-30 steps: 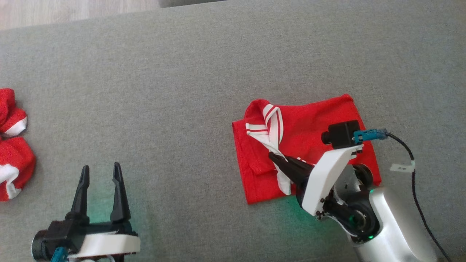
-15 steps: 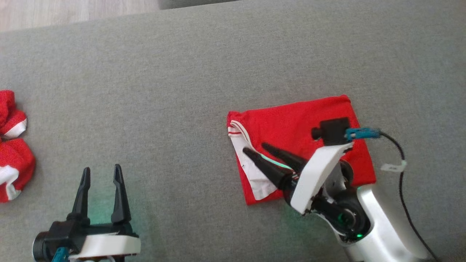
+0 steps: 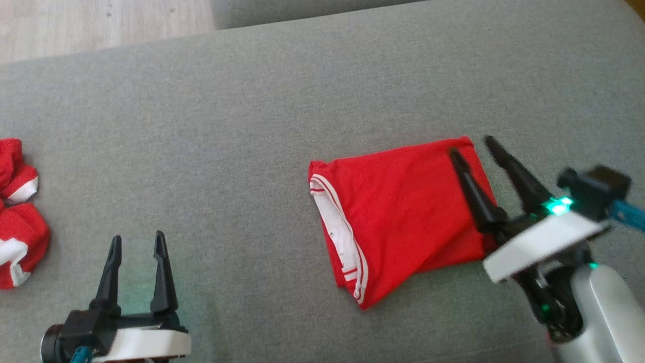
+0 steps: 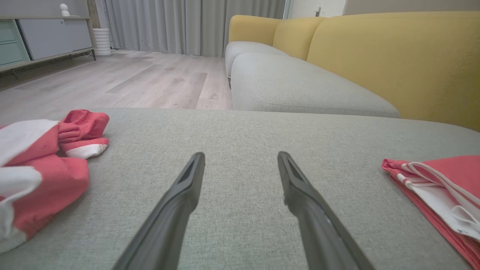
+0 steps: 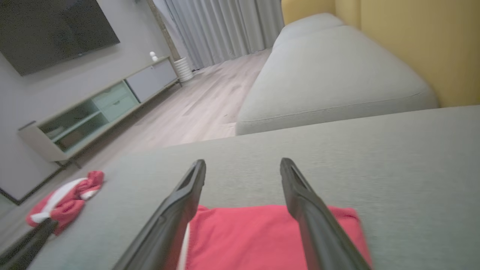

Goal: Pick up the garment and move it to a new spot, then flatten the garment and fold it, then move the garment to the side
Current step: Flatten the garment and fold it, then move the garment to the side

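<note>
1 pc: folded garment (image 3: 403,212) under right pincer (image 3: 471,145) (apart, empty); left pincer (image 3: 138,237) apart. Risk: tip snags cloth, fold lost.

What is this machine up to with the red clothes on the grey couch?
A two-armed robot is folding laundry. The red garment lies folded on the grey cushion, with its white-striped edge facing the robot's left. The right tool is open over the garment's right end and grips nothing. The left tool is open and idle over bare cushion. A crumpled red-and-white pile sits at the far left.
</note>
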Controlling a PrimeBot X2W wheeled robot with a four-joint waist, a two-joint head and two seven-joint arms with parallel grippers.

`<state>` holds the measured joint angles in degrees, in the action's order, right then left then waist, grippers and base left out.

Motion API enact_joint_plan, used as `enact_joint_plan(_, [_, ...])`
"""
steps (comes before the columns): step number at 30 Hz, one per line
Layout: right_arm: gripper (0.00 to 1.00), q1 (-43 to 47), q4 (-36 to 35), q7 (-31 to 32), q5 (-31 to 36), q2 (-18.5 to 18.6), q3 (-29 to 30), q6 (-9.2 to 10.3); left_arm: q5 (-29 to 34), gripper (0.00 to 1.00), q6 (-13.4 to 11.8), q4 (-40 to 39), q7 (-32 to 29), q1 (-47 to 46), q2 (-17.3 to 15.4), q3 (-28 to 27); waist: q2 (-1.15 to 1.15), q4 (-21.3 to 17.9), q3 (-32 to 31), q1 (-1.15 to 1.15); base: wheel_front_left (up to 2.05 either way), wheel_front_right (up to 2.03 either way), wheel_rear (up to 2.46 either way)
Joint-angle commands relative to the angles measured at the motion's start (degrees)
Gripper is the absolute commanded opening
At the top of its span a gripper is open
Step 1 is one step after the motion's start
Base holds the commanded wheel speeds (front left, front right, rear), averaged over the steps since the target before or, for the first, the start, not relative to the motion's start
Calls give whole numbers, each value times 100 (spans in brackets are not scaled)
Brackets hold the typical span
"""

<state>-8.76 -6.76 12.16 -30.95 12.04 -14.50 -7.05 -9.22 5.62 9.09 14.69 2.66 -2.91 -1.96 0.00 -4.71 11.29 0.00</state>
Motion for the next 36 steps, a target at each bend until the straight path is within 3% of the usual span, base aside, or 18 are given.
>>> enact_joint_plan(1, [100,72,-44,-491,422,198,46,-44,37,100,20,-182,30,-53,2,-203,0,14,-52,0,0,0,0])
enact_joint_plan(9, [100,507,1151,-2300,1555,359,672,-44,-10,100,11,-180,30,19,2,-67,0,157,-283,0,0,0,0])
enact_joint_plan(13, [100,598,1599,-2615,1780,253,897,-44,-13,100,23,-147,30,76,3,-34,0,231,-390,0,0,0,0])
enact_joint_plan(17, [100,717,1970,-2707,1901,44,1063,-44,-8,100,36,-44,30,167,3,-35,0,293,-536,0,0,0,0])
enact_joint_plan(23, [100,858,1967,-2713,2057,-184,1126,-44,-63,100,62,43,30,247,3,-2,0,334,-721,0,0,0,0])
enact_joint_plan(36, [100,931,1993,-2715,2093,-308,1131,-44,-209,100,177,290,30,269,-17,261,0,255,-897,0,0,0,0])
